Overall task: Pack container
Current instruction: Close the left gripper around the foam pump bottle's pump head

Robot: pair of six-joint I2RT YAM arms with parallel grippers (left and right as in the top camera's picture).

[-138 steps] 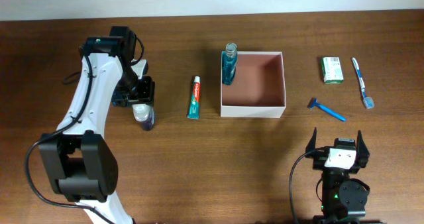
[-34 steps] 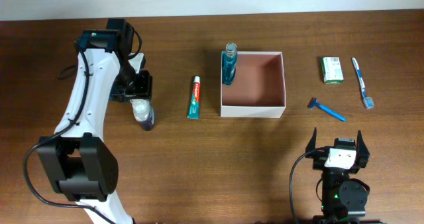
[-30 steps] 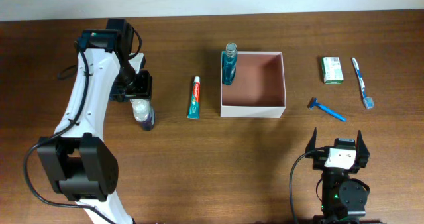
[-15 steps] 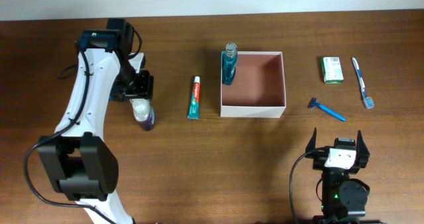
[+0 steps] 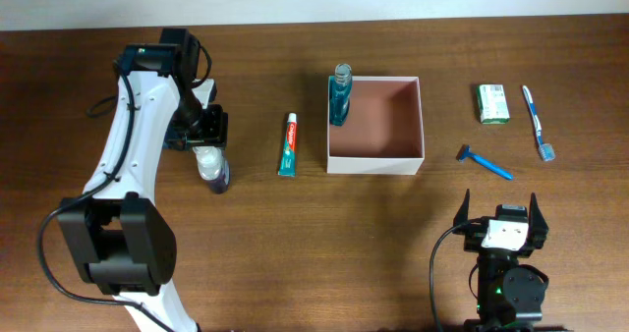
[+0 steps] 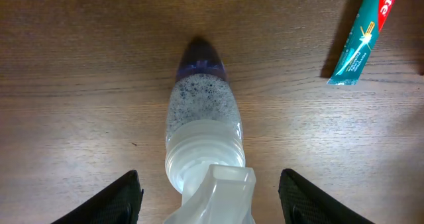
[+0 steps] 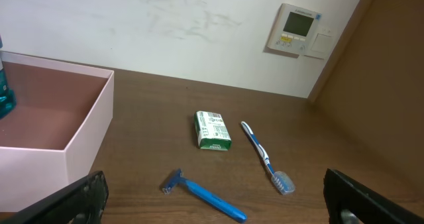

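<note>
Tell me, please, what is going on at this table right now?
The robot is packing toiletries into the container. A blue bottle stands at its left back corner, apparently inside. The left gripper is open, its fingers on either side of the cap end of a clear bottle standing on the table, not gripping it. The right gripper sits open near the front edge, holding nothing. The toothpaste, razor, green-and-white packet and toothbrush lie outside.
</note>
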